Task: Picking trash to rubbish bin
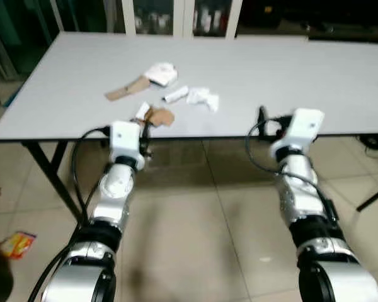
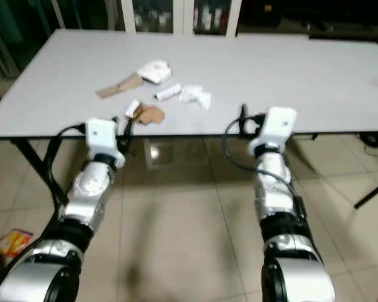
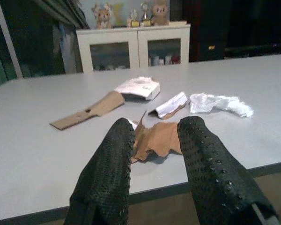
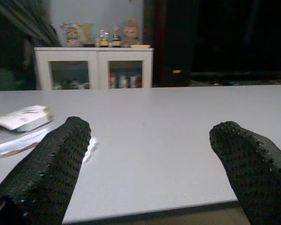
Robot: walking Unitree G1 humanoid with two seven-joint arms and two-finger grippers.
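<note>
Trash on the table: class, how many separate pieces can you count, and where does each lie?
5, maybe more hidden: brown strip farthest left, white box behind it, rolled wrapper, crumpled white paper to its right, torn brown piece nearest the left gripper.

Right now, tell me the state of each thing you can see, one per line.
left gripper: open, at the table edge, torn brown paper between its fingers
right gripper: open, holding nothing
torn brown paper: lying crumpled on the table
white tissue: crumpled
white box: lying on the table, not flat
brown cardboard strip: lying flat

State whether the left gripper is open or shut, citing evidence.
Open. In the left wrist view, the left gripper has its two black fingers spread apart, with the torn brown paper visible between them on the table.
</note>
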